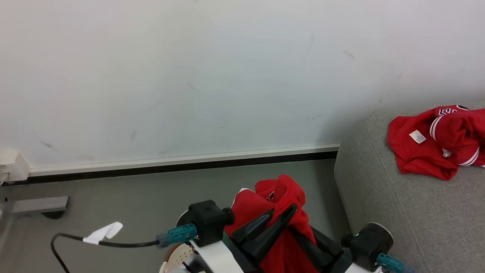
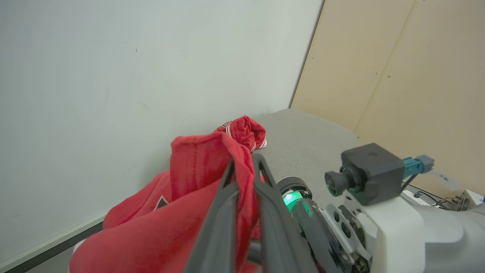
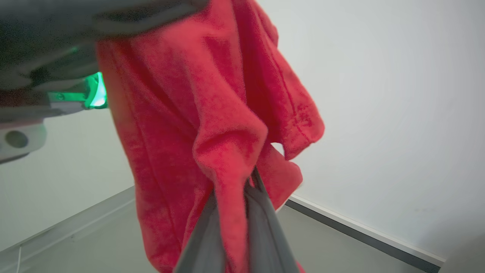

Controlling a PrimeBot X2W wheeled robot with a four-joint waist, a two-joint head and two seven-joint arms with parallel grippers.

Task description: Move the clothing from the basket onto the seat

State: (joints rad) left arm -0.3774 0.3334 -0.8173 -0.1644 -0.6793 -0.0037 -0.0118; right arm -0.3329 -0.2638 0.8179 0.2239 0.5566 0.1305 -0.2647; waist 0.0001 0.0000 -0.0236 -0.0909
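Note:
A red garment [image 1: 282, 189] of the clothing hangs in the air in front of me, and both grippers grip it. My left gripper [image 1: 282, 211] is shut on its upper fold [image 2: 212, 159], the dark fingers [image 2: 223, 197] pressed together with cloth between them. My right gripper [image 3: 246, 182] is shut on a lower fold of the same garment [image 3: 197, 125]. A second red garment with white stripe trim [image 1: 435, 144] lies crumpled on the grey seat [image 1: 398, 220] at the right. A small piece of the cream perforated basket [image 1: 176, 258] peeks out under my left arm.
A pale wall with a white and black skirting [image 1: 182, 165] stands straight ahead above a grey floor [image 1: 125, 204]. A black cable with a white tag [image 1: 102, 233] runs from my left wrist. Beige panels [image 2: 398, 76] rise behind the seat.

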